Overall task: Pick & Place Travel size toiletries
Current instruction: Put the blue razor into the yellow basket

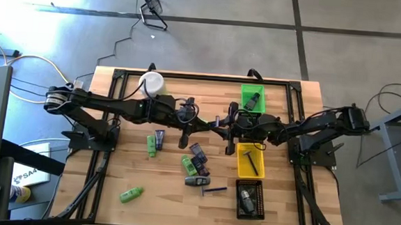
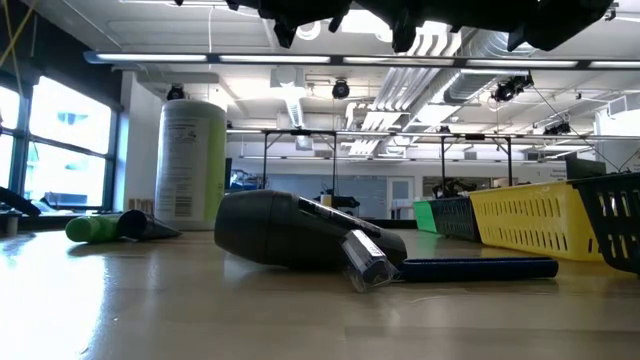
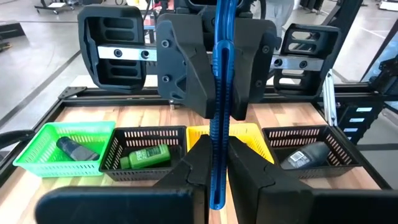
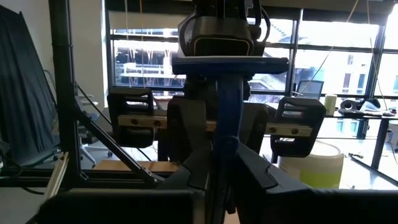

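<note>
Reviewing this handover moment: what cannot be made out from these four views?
- High view: the blue razor between the left gripper and right gripper is hidden by the arms.
- Low view: both grippers are cut off by the top edge.
- Yellow bin: left wrist view, contents hidden behind the fingers.
- Low view: the dark tube's label is blurred.

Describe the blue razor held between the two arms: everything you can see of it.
The thin blue ribbed plastic razor hangs in mid-air above the table's middle, clear of the bins. The left gripper fingers pinch one end and the right gripper fingers close on the other, a handover pose. It looks T-shaped and glossy.
</note>
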`<action>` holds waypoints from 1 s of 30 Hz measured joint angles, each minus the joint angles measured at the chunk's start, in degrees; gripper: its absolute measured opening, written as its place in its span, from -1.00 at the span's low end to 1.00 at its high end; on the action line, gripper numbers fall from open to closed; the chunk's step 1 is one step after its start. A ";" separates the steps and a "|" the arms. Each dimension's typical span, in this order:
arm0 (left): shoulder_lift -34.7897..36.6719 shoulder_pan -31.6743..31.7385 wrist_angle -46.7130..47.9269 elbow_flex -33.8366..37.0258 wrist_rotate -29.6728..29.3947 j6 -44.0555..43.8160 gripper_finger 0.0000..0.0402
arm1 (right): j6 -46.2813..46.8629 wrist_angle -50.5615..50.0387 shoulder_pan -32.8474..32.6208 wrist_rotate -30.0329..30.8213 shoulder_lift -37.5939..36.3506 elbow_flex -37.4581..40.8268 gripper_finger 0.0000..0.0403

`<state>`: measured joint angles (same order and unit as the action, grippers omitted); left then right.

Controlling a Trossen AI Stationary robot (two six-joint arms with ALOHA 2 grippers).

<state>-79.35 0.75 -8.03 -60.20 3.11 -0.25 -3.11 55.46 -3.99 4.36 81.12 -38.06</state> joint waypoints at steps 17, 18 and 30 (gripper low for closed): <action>0.00 -0.02 0.02 -0.04 -1.94 1.64 -0.38 | 0.24 -0.02 -0.02 0.20 -0.02 -0.02 -0.86; 0.00 0.00 0.02 -0.04 -1.94 1.58 -0.32 | 0.24 -0.14 -0.02 0.31 -0.04 -0.02 -0.86; 2.71 0.02 2.45 -0.11 -5.13 2.89 -0.16 | 2.83 -27.10 -3.69 17.47 -12.71 -0.07 -0.86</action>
<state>-76.64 0.78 -5.58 -60.31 -2.02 2.64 -0.28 28.36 -7.68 21.83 68.41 -38.13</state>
